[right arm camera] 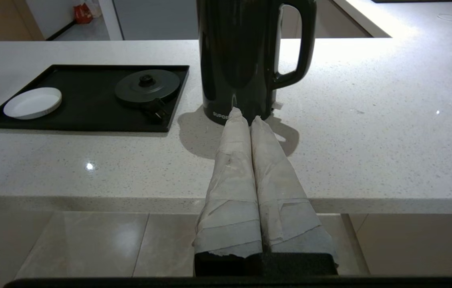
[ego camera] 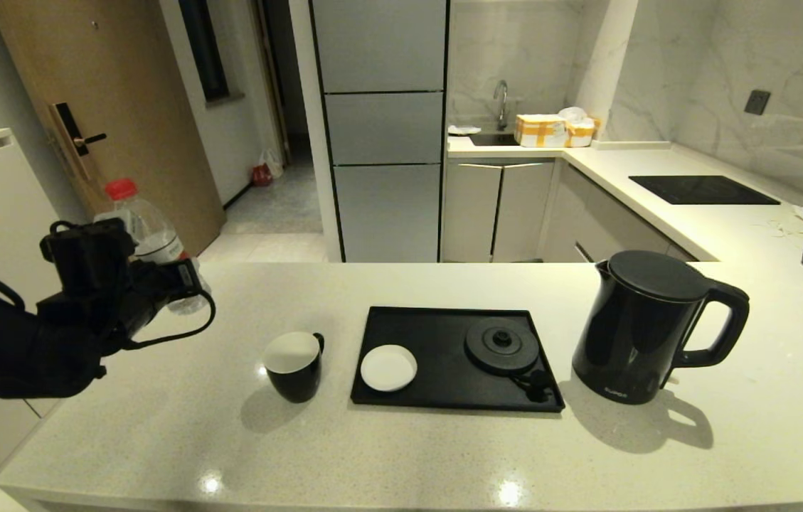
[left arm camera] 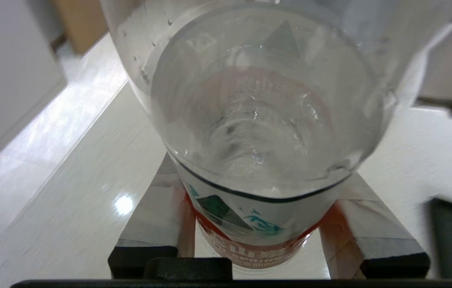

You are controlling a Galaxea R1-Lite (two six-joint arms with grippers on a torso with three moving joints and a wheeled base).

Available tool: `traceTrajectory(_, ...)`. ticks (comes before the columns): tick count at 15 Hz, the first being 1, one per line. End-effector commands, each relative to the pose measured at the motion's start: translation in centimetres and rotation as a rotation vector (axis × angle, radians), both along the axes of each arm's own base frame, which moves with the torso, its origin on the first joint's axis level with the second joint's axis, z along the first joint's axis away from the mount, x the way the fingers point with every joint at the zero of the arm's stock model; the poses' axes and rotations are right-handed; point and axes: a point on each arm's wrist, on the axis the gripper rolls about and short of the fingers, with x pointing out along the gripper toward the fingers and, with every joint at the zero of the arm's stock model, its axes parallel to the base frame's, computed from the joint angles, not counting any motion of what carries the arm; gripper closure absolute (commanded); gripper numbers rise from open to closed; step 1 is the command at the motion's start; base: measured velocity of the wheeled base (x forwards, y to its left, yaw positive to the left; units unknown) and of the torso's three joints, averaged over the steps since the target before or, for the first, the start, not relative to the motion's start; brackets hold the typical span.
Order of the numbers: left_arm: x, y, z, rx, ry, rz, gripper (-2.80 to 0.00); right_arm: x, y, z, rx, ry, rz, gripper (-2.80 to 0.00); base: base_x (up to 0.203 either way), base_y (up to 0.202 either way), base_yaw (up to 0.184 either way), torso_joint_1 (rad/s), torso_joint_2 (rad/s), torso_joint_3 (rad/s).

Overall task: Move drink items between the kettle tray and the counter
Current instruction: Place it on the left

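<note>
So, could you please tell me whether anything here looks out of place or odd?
Only the kettle: it stands on the counter beside the tray, off its base disc. Nothing looks spilled or damaged.

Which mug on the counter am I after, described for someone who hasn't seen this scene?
On the counter, find the black tray. The mug stands just off its left edge, toward the robot's left. It is black outside, white inside, unlike the flat white saucer on the tray.

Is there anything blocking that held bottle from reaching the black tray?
The mug stands on the counter between the left end effector, which holds the bottle, and the tray.
</note>
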Motion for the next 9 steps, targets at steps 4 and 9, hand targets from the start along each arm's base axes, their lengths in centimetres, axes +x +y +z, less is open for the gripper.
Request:
traceTrajectory(4,0.1,2.5,-7.4,0.015,0.104,0.010,0.00,0.0,0.0,0.0,0.000,0.003,0.001,0.00,0.000,0.000,0.000,0.000,0.00,0.000)
traceTrajectory(9,0.2,0.4,-13.0,0.087,0.129,-0.087,0.00,0.0,0.0,0.0,0.000,0.003,0.001,0.00,0.000,0.000,0.000,0.000,0.00,0.000)
